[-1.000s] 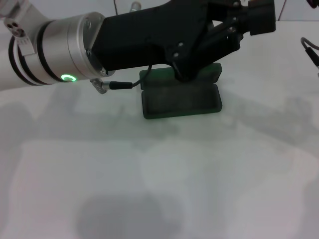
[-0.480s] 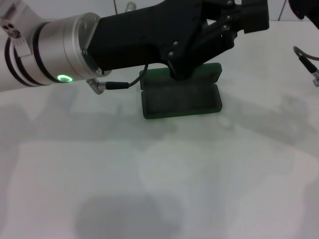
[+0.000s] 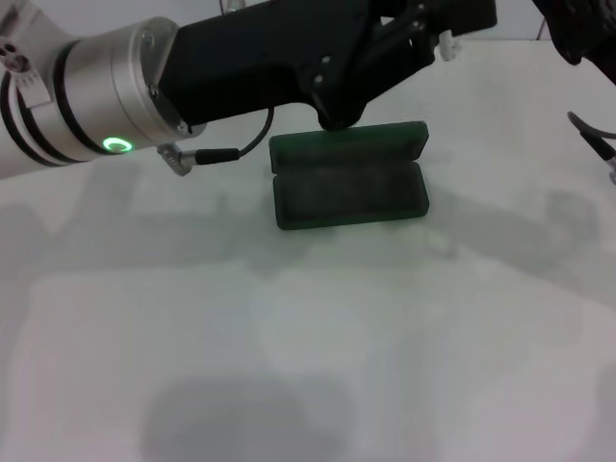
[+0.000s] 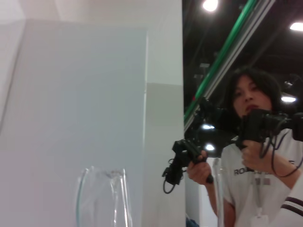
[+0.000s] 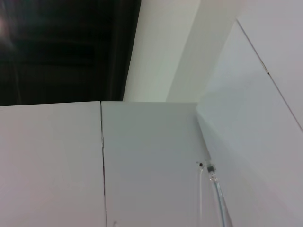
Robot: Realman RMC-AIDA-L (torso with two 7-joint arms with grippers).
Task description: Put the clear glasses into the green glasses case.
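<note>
One green glasses case (image 3: pixel 348 183), open, lies on the white desk (image 3: pixel 308 366) at centre frame. One left gripper (image 3: pixel 332 117) hangs above the case's far lid, opening not discernible. One clear glasses (image 4: pixel 102 198) shows in the left wrist view; right gripper (image 3: pixel 577 29) upper right, state indiscernible.

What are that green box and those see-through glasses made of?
The green glasses case, lying open, looks like hard plastic or a stiff shell with a matte dark green surface; its lining seems darker and softer, perhaps felt. The clear glasses, seen in the left wrist view, look like colourless, glossy transparent plastic, since the wall shows straight through them.
</note>
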